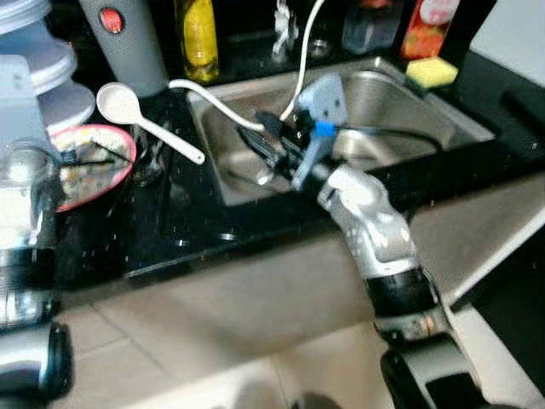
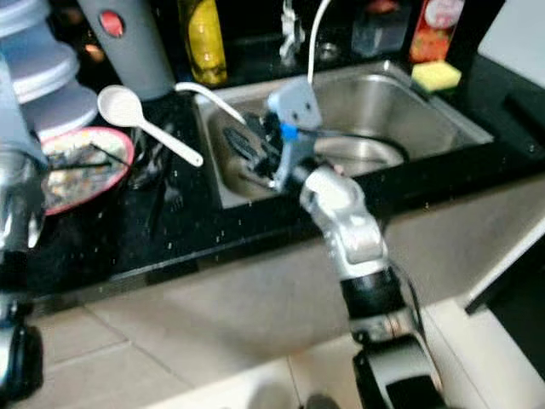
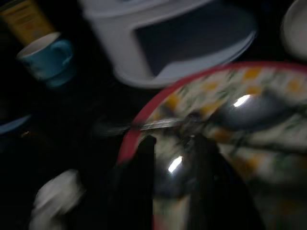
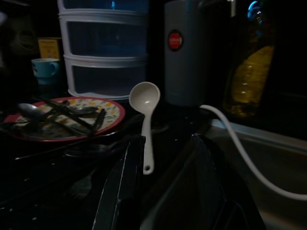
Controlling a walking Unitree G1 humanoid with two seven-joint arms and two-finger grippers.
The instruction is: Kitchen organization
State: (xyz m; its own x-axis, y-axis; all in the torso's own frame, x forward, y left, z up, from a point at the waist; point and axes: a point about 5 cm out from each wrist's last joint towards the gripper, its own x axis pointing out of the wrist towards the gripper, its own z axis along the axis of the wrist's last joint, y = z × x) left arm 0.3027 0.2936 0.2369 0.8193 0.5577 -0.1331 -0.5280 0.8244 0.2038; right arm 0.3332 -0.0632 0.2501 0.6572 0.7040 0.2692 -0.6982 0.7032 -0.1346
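The right gripper [image 1: 271, 146], fingers parted and empty, is held over the near left corner of the stainless steel sink [image 1: 426, 111]. The white plastic ladle [image 1: 140, 115] lies on the black tabletop [image 1: 170, 221] left of the sink, beside the red-rimmed patterned plate [image 1: 89, 166] loaded with cutlery. The left gripper [image 3: 170, 191] hovers over that plate, fingers apart. The white hose [image 1: 217, 102] draped into the sink could be snagged by a reach toward the ladle. No writing can be read.
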